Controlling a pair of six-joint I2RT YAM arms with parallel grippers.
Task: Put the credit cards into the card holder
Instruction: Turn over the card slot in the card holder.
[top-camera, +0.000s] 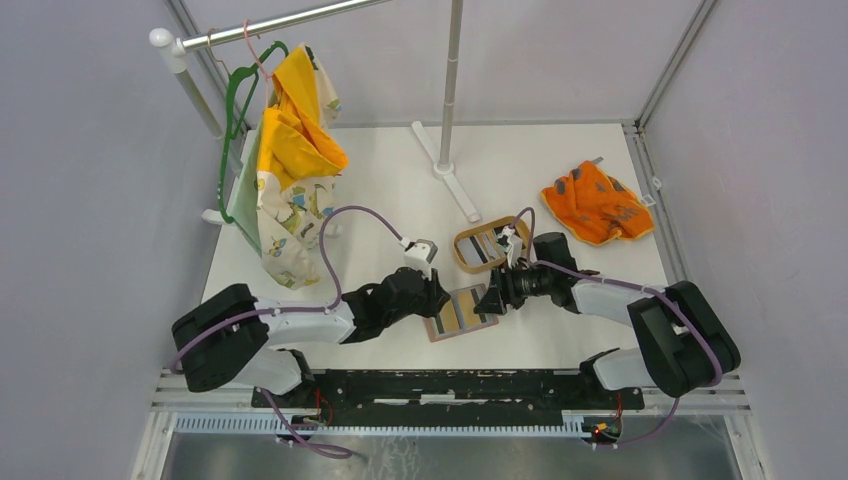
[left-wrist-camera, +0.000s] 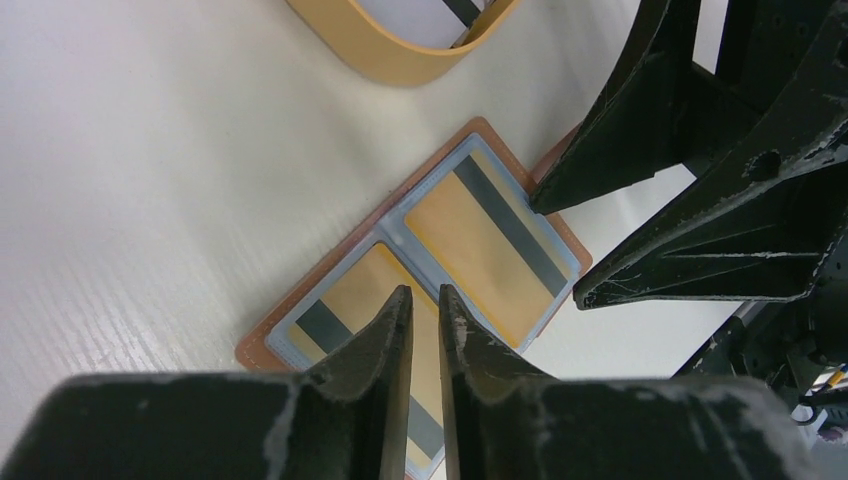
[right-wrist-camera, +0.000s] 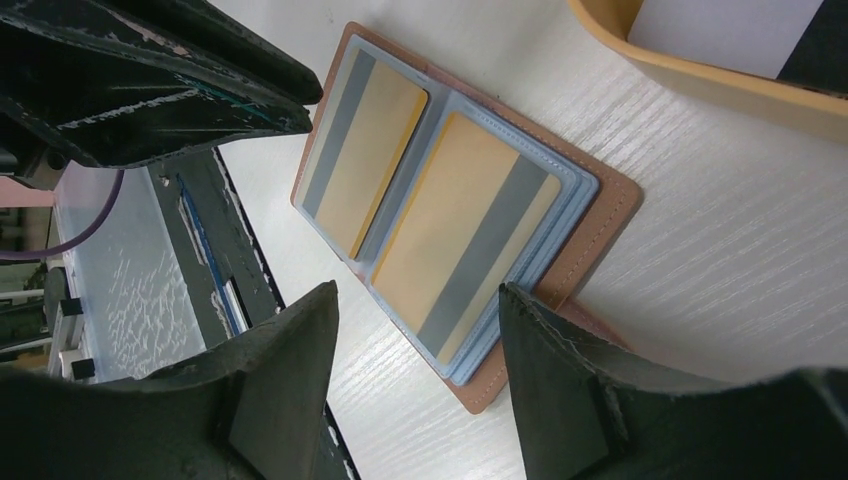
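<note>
Reddish-brown leather frames the card holder (top-camera: 460, 313), which lies open and flat on the white desk (top-camera: 380, 180), just near of the oval light-wood tray (top-camera: 458, 250). Its blue-grey pockets face up, and each half shows a yellowish card (right-wrist-camera: 465, 230) with a grey stripe, one per side of the fold. You can read no lettering or brand on either card in these views.

Your left end effector (left-wrist-camera: 425, 290) hangs over the holder's left half. Its fingers are drawn almost together, with only a thin slit between them and nothing visible in it. Your right end effector (right-wrist-camera: 418, 295) comes in from the right with its jaws standing well apart, clamped on nothing; the holder's right half shows through the gap.

Inside the tray you can see a white card (right-wrist-camera: 730, 30) beside a dark one. An orange patterned cloth (top-camera: 597, 203) lies far right on the desk.
</note>
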